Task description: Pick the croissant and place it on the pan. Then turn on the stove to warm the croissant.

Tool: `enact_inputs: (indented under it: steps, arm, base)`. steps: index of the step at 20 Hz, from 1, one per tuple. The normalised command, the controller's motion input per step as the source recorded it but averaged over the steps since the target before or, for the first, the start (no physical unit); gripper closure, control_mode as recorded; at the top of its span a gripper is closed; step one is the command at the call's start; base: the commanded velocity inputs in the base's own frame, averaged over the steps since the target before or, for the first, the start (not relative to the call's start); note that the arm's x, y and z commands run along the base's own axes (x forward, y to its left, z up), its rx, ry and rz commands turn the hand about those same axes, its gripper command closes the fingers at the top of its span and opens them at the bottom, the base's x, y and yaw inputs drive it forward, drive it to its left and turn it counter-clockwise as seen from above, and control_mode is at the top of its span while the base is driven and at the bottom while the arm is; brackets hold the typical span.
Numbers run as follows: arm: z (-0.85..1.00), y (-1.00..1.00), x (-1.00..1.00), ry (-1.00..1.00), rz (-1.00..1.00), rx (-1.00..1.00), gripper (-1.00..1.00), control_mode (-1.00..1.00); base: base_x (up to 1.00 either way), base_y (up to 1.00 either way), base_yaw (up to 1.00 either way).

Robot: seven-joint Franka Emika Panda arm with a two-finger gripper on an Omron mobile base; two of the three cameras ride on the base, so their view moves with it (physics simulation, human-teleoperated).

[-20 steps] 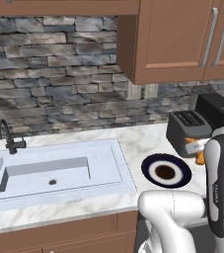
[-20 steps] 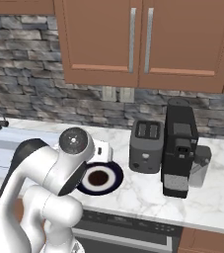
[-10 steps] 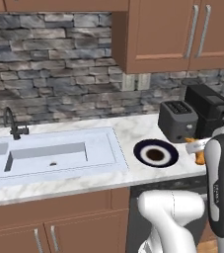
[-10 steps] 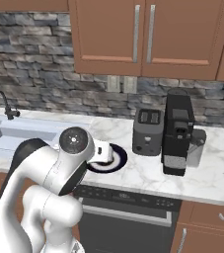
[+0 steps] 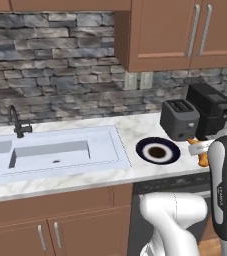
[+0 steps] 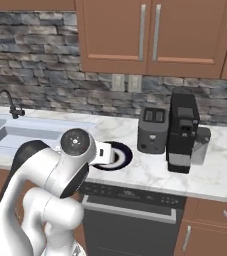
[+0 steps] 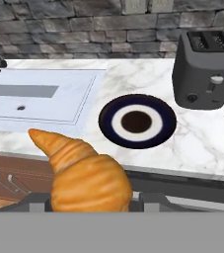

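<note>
The croissant (image 7: 86, 175), golden-orange and curved, sits close to the lens in the hand view with my gripper (image 7: 91, 201) shut on it; its bulk hides the fingertips. Seen from the left base, the croissant (image 5: 201, 151) peeks out beside my white forearm, held in the air over the counter's front edge, to the right of the plate. The pan and the stove are out of view.
A dark-rimmed white plate (image 7: 137, 121) (image 5: 157, 151) (image 6: 121, 155) lies on the marble counter (image 5: 135, 131). A grey toaster (image 5: 179, 119) (image 6: 153, 129) and a black coffee machine (image 6: 182, 130) stand at its right. The sink (image 5: 52, 151) with a black tap (image 5: 17, 123) is at the left. A dark appliance front (image 6: 130, 220) is under the counter.
The whole picture has shifted: the counter now sits higher and farther off in both base views, so the camera has moved. The croissant stays in my grip.
</note>
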Motion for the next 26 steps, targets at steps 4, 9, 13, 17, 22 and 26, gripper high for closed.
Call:
enact_inputs:
  steps: [4, 9, 13, 17, 22, 26]
  arm:
    - [0.0, 0.0, 0.0, 0.0, 0.0, 0.0, 1.0, 1.0]
    - [0.0, 0.0, 0.0, 0.0, 0.0, 0.0, 1.0, 1.0]
    - [0.0, 0.0, 0.0, 0.0, 0.0, 0.0, 1.0, 1.0]
    - [0.0, 0.0, 0.0, 0.0, 0.0, 0.0, 1.0, 1.0]
    - [0.0, 0.0, 0.0, 0.0, 0.0, 0.0, 1.0, 1.0]
    - [0.0, 0.0, 0.0, 0.0, 0.0, 0.0, 1.0, 1.0]
  base:
    - [-0.1, 0.45, 0.0]
    - [-0.16, 0.5, 0.0]
    - [-0.24, 0.41, 0.0]
    - [-0.25, 0.43, 0.0]
    - [-0.3, 0.38, 0.0]
    - [-0.31, 0.42, 0.0]
